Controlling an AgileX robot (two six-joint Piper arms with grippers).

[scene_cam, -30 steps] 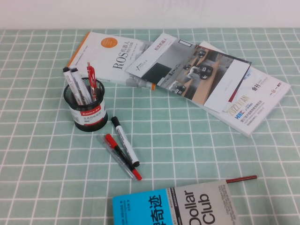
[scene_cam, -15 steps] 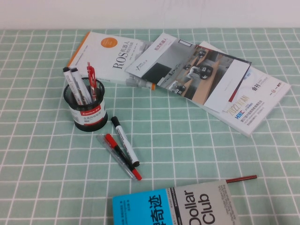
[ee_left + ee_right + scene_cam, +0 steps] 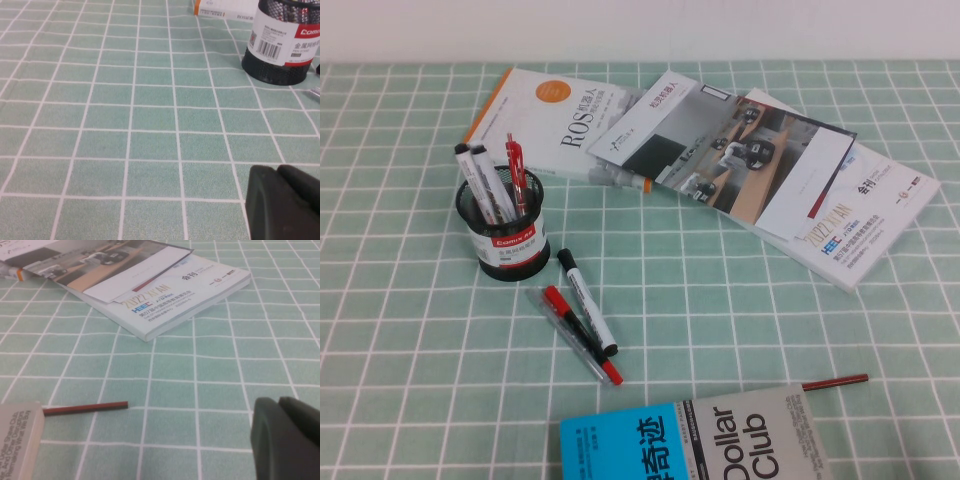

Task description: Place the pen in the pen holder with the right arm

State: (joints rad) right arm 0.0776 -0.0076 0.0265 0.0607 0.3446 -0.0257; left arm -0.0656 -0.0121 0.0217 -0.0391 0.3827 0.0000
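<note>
The pen [image 3: 587, 302], a white marker with a black cap, lies on the green checked cloth just right of the pen holder [image 3: 504, 235]. The holder is a black mesh cup holding two markers and a red pen; it also shows in the left wrist view [image 3: 282, 42]. Neither arm shows in the high view. My left gripper [image 3: 277, 171] is shut and empty, low over the cloth some way from the holder. My right gripper [image 3: 279, 402] is shut and empty over bare cloth; the pen is out of its view.
A thin clear pen and a black pen with red ends lie beside the marker. A red pencil [image 3: 835, 381] lies beside a blue and grey book [image 3: 695, 440] at the front edge. A book [image 3: 555, 120] and magazines [image 3: 790, 185] lie at the back.
</note>
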